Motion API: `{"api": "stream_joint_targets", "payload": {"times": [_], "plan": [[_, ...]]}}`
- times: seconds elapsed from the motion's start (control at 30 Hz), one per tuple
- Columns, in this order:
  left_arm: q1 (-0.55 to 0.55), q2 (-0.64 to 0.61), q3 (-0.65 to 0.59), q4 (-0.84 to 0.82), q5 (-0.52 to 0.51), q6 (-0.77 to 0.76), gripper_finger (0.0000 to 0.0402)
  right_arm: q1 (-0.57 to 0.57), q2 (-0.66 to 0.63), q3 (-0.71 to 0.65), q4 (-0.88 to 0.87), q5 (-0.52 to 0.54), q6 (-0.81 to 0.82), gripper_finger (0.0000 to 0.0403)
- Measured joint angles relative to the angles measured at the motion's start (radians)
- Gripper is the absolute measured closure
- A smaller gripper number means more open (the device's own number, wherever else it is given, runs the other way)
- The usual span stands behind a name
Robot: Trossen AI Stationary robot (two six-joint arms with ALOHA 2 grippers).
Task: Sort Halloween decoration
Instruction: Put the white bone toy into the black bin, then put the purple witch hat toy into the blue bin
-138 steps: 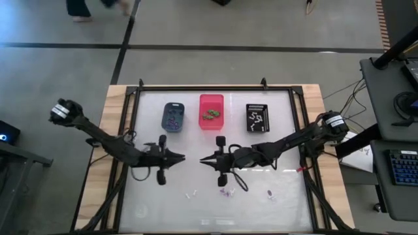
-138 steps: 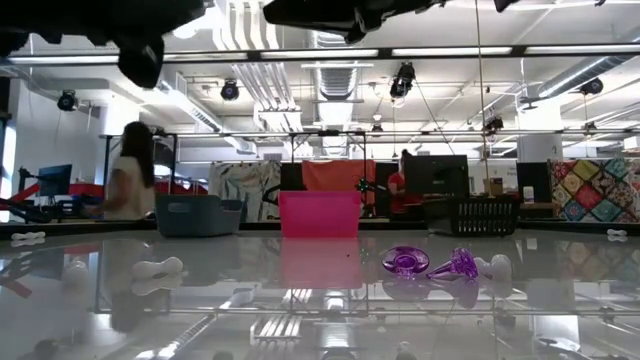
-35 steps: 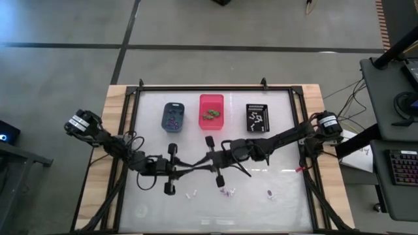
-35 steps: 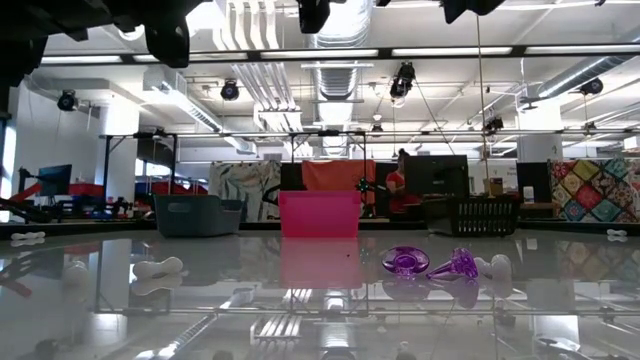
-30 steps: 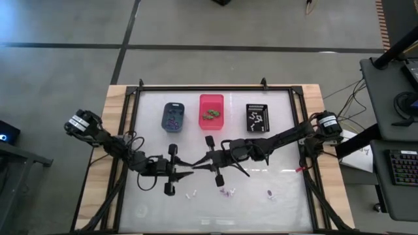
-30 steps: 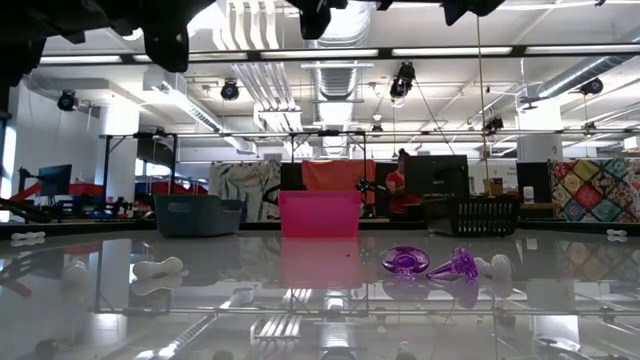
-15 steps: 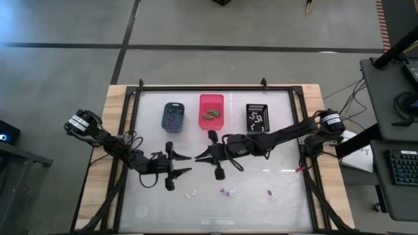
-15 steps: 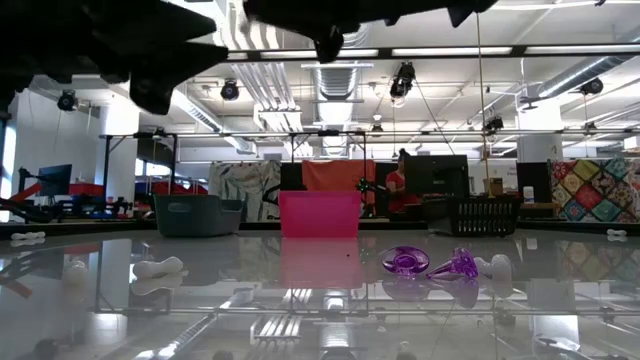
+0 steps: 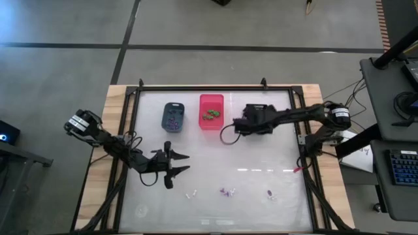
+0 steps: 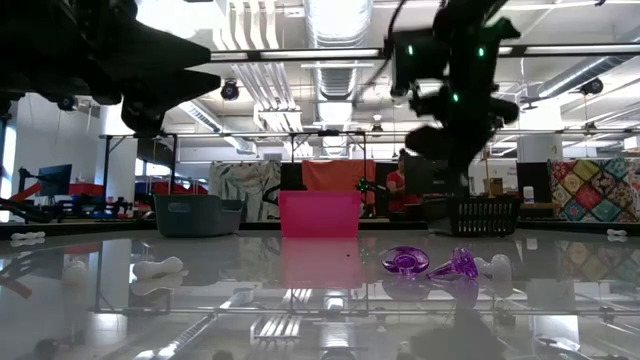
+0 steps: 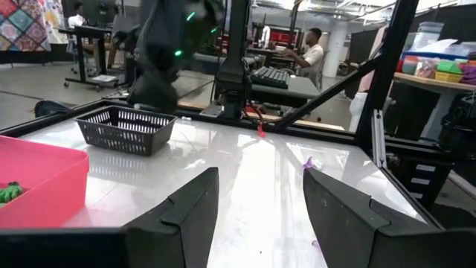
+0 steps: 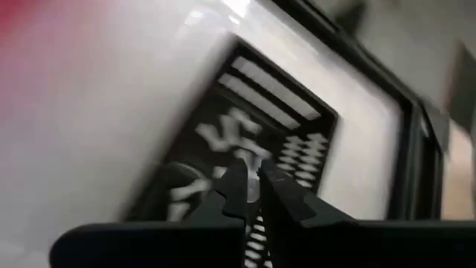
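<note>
High view: the left gripper (image 9: 184, 162) hangs over the left middle of the bench (image 9: 287, 196), its jaws spread wide and empty, pointing toward the bench's centre. The right gripper (image 9: 240, 126) sits over the black bin (image 9: 258, 111) at the far side; its jaws are closed together, and the right wrist view shows the two fingertips (image 12: 236, 181) pressed close above the bin's white pieces, though whether anything is pinched between them I cannot tell.

Three bins stand in a row along the far edge: a blue-grey bin (image 9: 173, 116) holding purple trinkets (image 9: 172, 121), a pink bin (image 9: 211, 111) holding green trinkets (image 9: 210, 115), and the black one, mostly hidden beneath the right gripper.

Unsorted decoration lies near the front edge, well apart from both grippers: a white piece (image 9: 191, 194), a small purple cluster (image 9: 226, 192), and a further purple piece (image 9: 269, 193) to its right. In the low view the purple pieces (image 10: 406, 261) rest on the glossy surface beside a white one (image 10: 494, 267), with another white piece (image 10: 158, 267) off to the left.

The left wrist view looks between that arm's own open fingers (image 11: 186, 211) across the bench toward the pink and black bins.
</note>
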Motion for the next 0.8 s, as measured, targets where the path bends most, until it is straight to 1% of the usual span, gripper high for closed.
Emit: {"api": "stream_joint_targets", "payload": {"times": [0.07,0.2,0.33,0.53,0.63,0.8], "plan": [[0.003,0.000,0.000,0.000,0.000,0.000,0.0221,-0.039,0.001,-0.035,0.010,-0.005,0.040,0.0387],[0.004,0.000,0.000,0.001,0.000,0.000,0.0221,-0.076,0.001,-0.080,0.088,-0.017,-0.011,0.0362],[0.004,0.000,0.000,0.001,0.000,0.000,0.0221,-0.081,0.001,-0.089,0.128,-0.017,-0.035,0.0342],[0.004,0.000,0.000,-0.004,0.000,-0.001,0.0221,-0.080,0.001,-0.077,0.132,-0.018,-0.056,0.0304],[0.003,0.000,0.000,-0.017,0.001,-0.002,0.0221,-0.067,0.001,-0.058,0.131,-0.057,-0.072,0.0289],[-0.001,0.000,0.004,-0.057,0.028,-0.013,0.0221,-0.011,0.001,-0.006,0.132,-0.181,-0.126,0.0284]]}}
